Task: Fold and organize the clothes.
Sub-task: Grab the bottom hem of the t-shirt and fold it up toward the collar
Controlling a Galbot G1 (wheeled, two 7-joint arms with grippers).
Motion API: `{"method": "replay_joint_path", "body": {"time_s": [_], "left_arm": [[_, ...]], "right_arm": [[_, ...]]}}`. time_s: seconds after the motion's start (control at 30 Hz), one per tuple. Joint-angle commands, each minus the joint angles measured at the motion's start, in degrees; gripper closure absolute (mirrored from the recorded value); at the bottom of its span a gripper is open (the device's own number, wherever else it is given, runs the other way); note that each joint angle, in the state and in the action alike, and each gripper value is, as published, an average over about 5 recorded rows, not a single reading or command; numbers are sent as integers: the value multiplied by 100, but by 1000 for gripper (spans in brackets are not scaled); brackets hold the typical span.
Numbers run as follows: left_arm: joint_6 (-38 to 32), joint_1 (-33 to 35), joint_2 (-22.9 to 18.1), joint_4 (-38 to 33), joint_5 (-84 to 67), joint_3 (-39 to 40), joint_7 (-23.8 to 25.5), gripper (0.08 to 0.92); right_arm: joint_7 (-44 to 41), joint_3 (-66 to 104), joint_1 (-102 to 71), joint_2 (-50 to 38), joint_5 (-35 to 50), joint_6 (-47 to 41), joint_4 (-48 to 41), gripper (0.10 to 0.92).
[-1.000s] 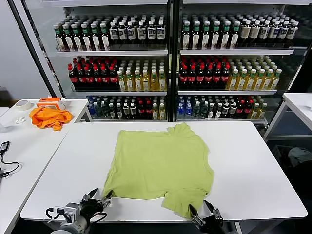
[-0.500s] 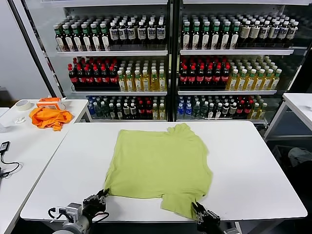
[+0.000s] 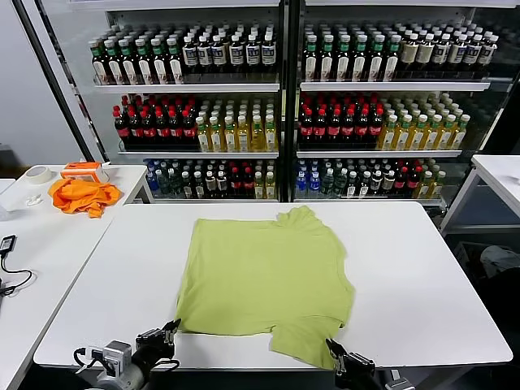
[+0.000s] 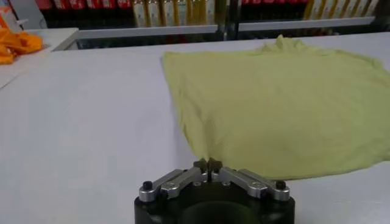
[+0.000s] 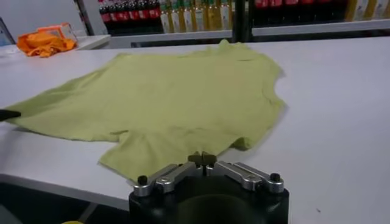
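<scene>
The clothes [image 3: 268, 276] are one lime T-shirt lying flat on the white table [image 3: 422, 284], neck toward the right. My left gripper [image 3: 171, 329] is at the table's near edge, shut on the shirt's near left hem corner. In the left wrist view, the cloth [image 4: 280, 103] tapers into that gripper [image 4: 208, 163] between closed tips. At the near sleeve, my right gripper [image 3: 331, 348] is also shut. Its wrist view shows the sleeve edge of the shirt [image 5: 170, 91] meeting the closed tips of that gripper [image 5: 202, 159].
Drink shelves [image 3: 284, 106] stand behind the table. A side table [image 3: 32, 244] at the left carries an orange cloth [image 3: 80, 195], a tape roll [image 3: 37, 174] and a cable. Another table corner [image 3: 500, 171] shows at the right.
Both grippers have gone from open to shut on the shirt's near edge. They have drawn back slightly toward the table's near edge, and the near side has shifted a little.
</scene>
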Motion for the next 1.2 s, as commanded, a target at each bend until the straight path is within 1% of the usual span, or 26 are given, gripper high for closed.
{"method": "replay_joint_path", "body": {"time_s": [0.03,0.27,0.4,0.47,0.7,0.87,1.03,1.2], "left_arm": [[-15,862,182,-772,-88,-117,-20,918],[-47,1156,291,-943,-43,-267,-41,918],[-144,924,286,-673,3,-227,-38,918],[-156,791,282,-519,1,-183,-33,918],[-139,551,295,-415,-4,-108,6,918],[-138,541,260,-403,2,-124,30,918],[-140,495,116,-410,10,-99,40,918],[-141,485,56,-405,65,-66,57,918]], "right_arm": [[-15,301,-619,-145,29,-89,433,921],[-11,403,-833,-135,-22,-122,636,921],[73,332,-602,-97,-249,15,344,918],[130,316,-440,-73,-355,91,150,895],[158,-19,352,145,-502,174,-381,708],[115,-313,856,255,-721,144,-757,561],[79,-541,1065,336,-660,90,-1058,414],[46,-701,1157,377,-486,5,-1074,277]]}}
